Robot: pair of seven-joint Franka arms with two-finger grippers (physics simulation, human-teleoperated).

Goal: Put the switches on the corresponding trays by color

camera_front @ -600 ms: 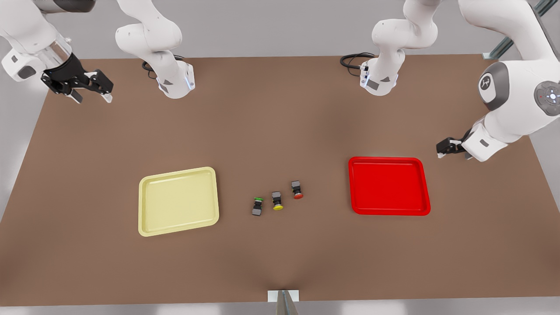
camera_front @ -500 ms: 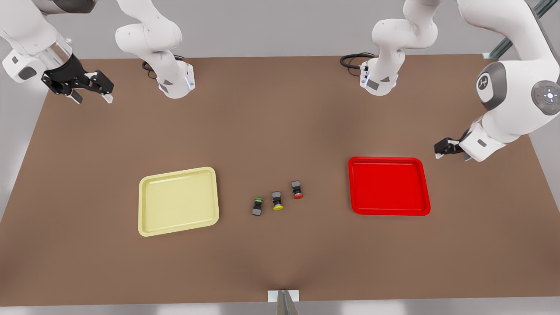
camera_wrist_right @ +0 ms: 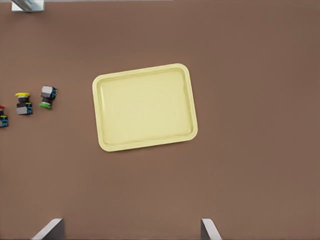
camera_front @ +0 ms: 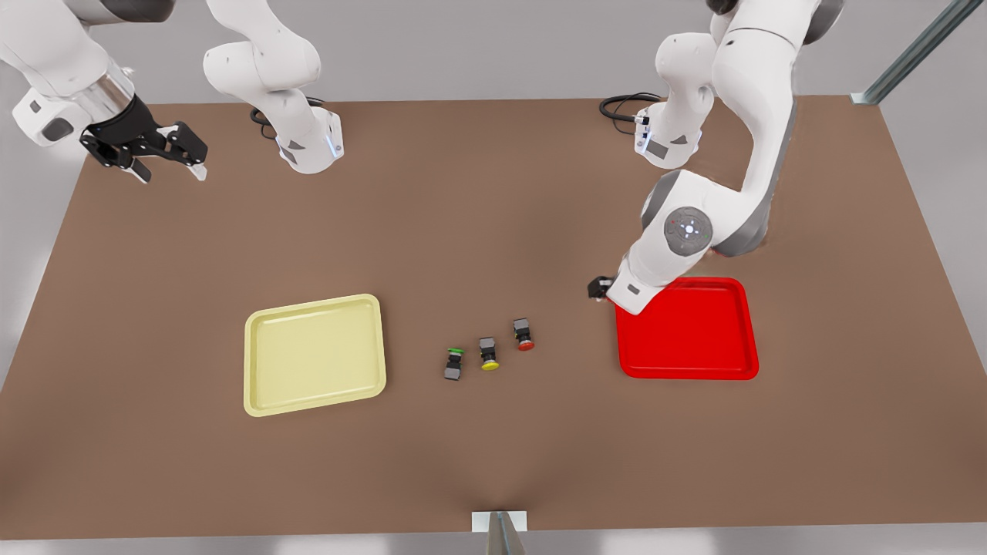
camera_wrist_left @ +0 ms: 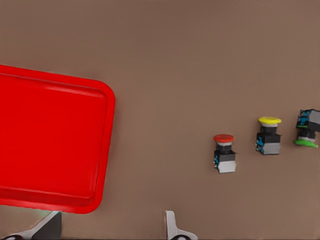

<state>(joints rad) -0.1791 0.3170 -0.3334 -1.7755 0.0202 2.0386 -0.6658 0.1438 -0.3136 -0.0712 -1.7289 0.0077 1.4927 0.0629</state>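
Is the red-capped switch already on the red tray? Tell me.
No: the red-capped switch lies on the brown table, apart from the red tray.

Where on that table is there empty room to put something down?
Both the yellow tray and the red tray lie empty. Bare table stretches behind the switches. It is crowded between the trays, where the green-capped switch, yellow switch and red switch cluster.

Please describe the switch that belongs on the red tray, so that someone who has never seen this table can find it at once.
On the brown table, look between the pale yellow tray and the bright red tray: three tiny push-button switches with dark grey bodies lie in a short row. The red-capped switch is the one nearest the red tray; its neighbours have a yellow cap and a green cap.
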